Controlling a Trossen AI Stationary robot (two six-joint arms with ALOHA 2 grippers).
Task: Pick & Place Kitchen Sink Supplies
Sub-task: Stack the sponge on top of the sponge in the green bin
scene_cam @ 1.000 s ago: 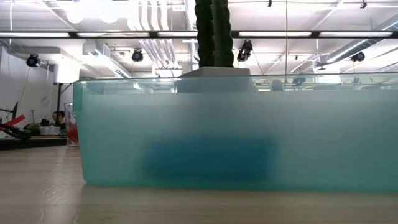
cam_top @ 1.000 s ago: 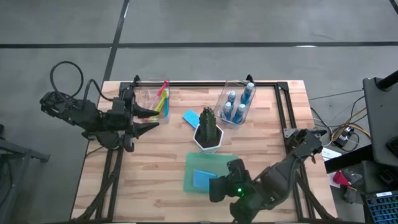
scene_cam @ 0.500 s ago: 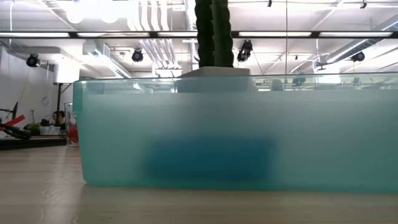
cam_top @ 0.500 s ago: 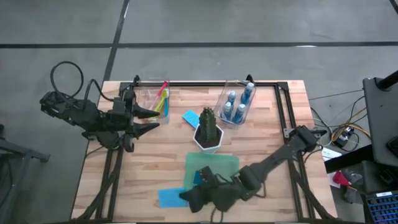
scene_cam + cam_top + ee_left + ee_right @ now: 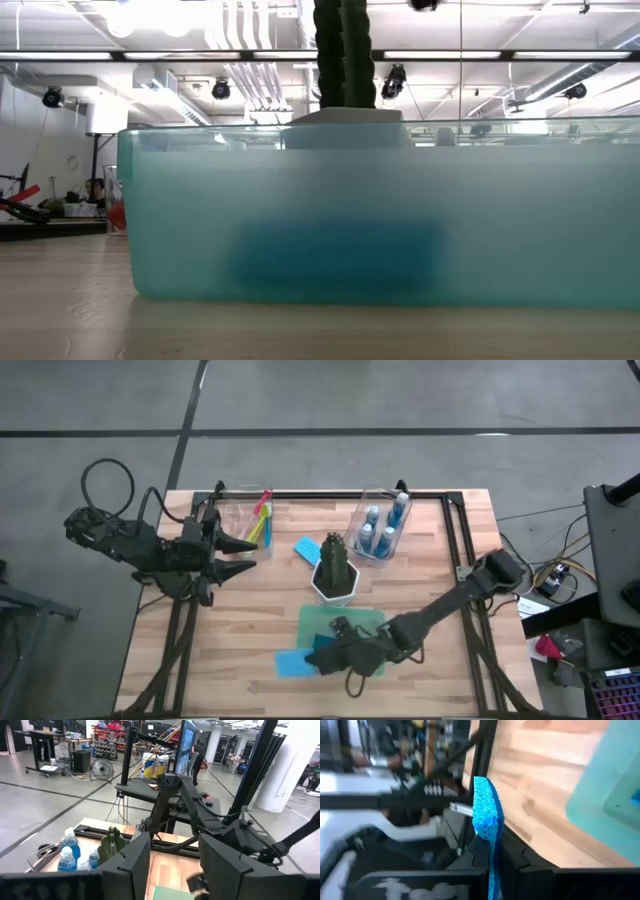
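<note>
My right gripper [image 5: 314, 657] reaches across the green tray [image 5: 350, 619] and is shut on a flat blue sponge [image 5: 294, 663] just past the tray's near-left corner. Blue shows inside the tray in the low view, another sponge [image 5: 335, 255]. A third sponge [image 5: 307, 547] lies flat on the table beside the plant. Clear bottles of blue liquid [image 5: 380, 528] stand in a clear bin; coloured spoons [image 5: 262, 515] stand in another. My left gripper [image 5: 245, 555] waits open near the spoon bin, touching nothing. My right gripper pinches the blue sponge between its two fingers [image 5: 476, 854] by one end [image 5: 489, 837]. The fingers come nearly level from the table's right. The rest of the sponge juts out past the fingertips toward the left, broad face up in the high view.
A dark green plant in a white pot [image 5: 335, 570] stands at the table's middle, just beyond the tray. A black frame rail [image 5: 330, 493] runs along the far edge. Bare wood lies left of the tray and along the near edge.
My right arm has stretched out from a curled pose, and its gripper has swung toward the table's left and near edge with a blue sponge past the tray's corner. It has then drawn back a little toward the tray. The left arm has kept still.
</note>
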